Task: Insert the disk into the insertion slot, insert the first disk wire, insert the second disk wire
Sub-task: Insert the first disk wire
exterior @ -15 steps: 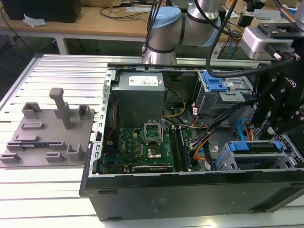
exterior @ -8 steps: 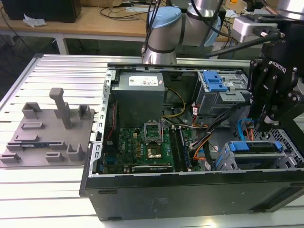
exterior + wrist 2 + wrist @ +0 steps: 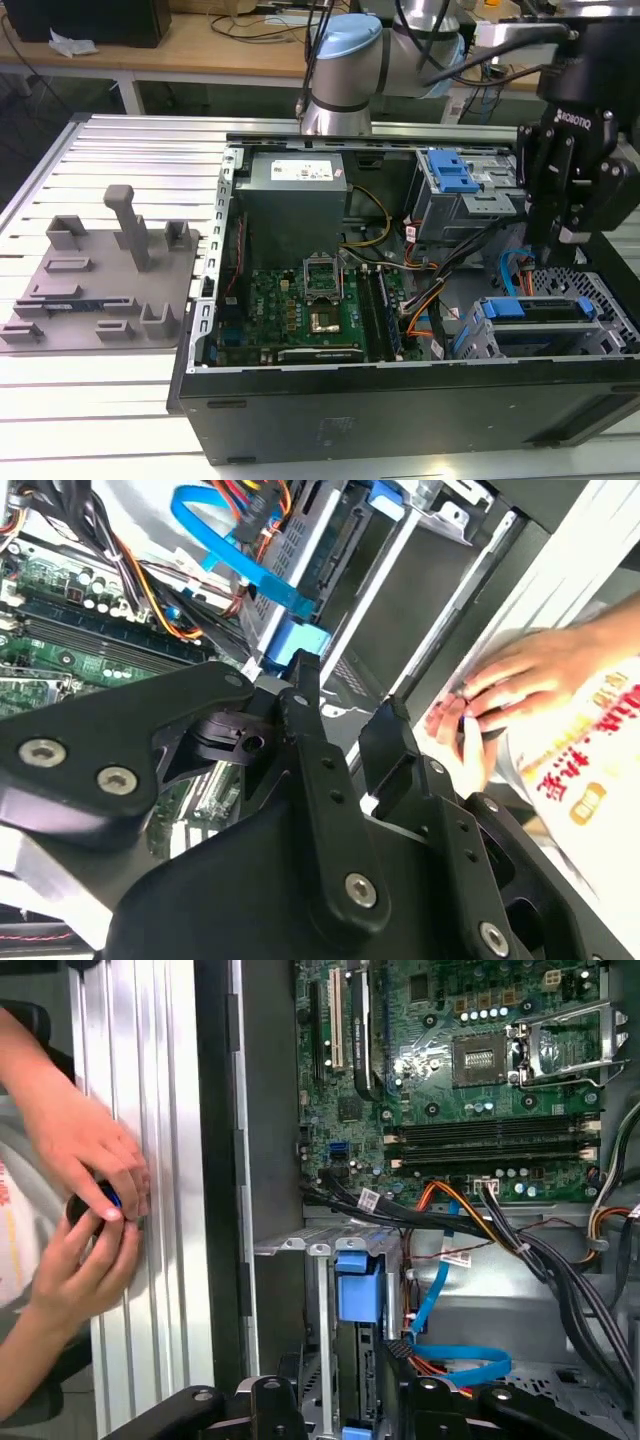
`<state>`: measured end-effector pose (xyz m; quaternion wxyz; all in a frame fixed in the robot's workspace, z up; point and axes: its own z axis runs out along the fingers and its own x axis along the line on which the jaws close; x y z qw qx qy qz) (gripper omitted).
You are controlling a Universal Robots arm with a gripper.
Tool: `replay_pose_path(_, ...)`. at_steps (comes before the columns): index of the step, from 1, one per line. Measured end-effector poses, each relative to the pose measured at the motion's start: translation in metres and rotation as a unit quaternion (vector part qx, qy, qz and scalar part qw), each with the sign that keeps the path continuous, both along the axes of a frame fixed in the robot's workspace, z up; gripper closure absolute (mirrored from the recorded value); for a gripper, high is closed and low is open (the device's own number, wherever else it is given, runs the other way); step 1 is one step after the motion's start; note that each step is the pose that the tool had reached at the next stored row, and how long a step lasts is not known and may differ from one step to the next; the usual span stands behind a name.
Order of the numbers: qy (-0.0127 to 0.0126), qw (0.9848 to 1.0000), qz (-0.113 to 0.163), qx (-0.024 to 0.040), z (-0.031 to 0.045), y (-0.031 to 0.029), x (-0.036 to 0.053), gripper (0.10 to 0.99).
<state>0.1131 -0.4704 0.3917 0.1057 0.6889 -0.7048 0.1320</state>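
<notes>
The disk sits in the insertion slot, its blue frame [image 3: 520,308] [image 3: 358,1285] showing at the mouth of the low grey drive cage [image 3: 600,335] [image 3: 300,1245] at the case's front corner, on the exterior view's right. A blue flat cable [image 3: 455,1365] [image 3: 235,550] [image 3: 515,270] loops beside the cage, its black plug [image 3: 398,1348] close to the disk's end. Whether it is seated I cannot tell. My black gripper [image 3: 560,235] [image 3: 345,705] [image 3: 345,1410] hangs just above the cage, open, with nothing between its fingers [image 3: 305,680].
A person's hands [image 3: 85,1190] [image 3: 520,675] hold a small dark object on the ribbed table just outside the case wall. Inside the case are the motherboard [image 3: 310,300], power supply [image 3: 295,190], a taller cage with a blue latch [image 3: 455,175] and bundled wires [image 3: 560,1270]. A grey fixture plate [image 3: 100,280] lies at the exterior view's left.
</notes>
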Motion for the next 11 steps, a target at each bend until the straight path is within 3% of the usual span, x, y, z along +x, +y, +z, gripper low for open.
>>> replay_pose_path(4, 0.0, 0.9998, 0.0, -0.0199, -0.0001, 0.0177, 0.0, 0.647)
replay_pose_path(6, 0.0, 0.9993, 0.0, -0.0371, 0.0, 0.0283, 0.0, 0.647)
replay_pose_path(8, 0.0, 0.9976, 0.0, -0.0692, -0.0002, 0.0375, 0.0008, 0.647)
replay_pose_path(9, 0.0001, 0.997, 0.0, -0.078, -0.0003, 0.039, 0.0022, 0.647)
replay_pose_path(11, 0.0001, 0.9966, 0.0, -0.082, -0.0007, 0.041, 0.0052, 0.647)
